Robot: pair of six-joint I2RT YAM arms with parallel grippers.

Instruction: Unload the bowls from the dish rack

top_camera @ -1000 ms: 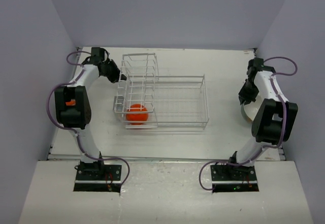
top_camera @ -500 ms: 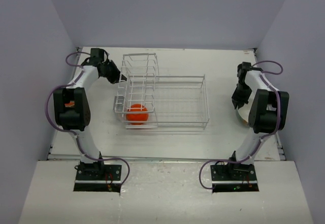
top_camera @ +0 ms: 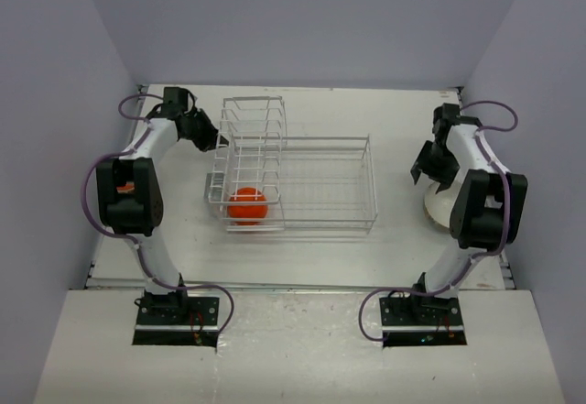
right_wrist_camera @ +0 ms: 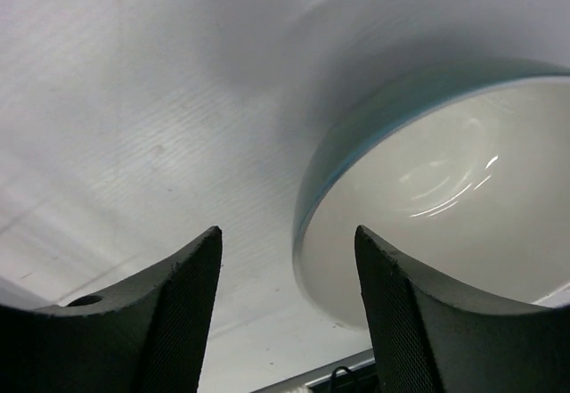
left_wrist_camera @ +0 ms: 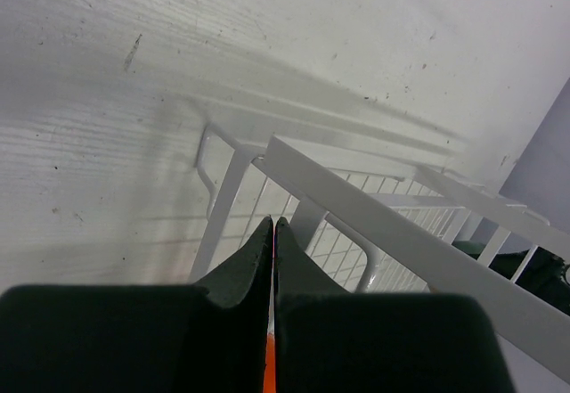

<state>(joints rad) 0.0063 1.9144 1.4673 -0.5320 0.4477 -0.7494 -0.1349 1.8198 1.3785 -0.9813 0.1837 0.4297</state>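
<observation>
My right gripper [right_wrist_camera: 287,233] gapes empty beside the cream bowl [right_wrist_camera: 427,197] at right, while my left gripper [left_wrist_camera: 272,231], pinched closed and empty, sits far-left of the dish rack [top_camera: 325,137], whose near-left corner holds 1 orange bowl [top_camera: 247,204].

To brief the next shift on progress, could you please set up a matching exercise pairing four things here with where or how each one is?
Things:
1. orange bowl
2. cream bowl
3. left gripper
4. right gripper

States:
A. open
B. shut
C. inside the dish rack
D. on the table, outside the rack

Pairs: 1-C; 2-D; 3-B; 4-A
</observation>
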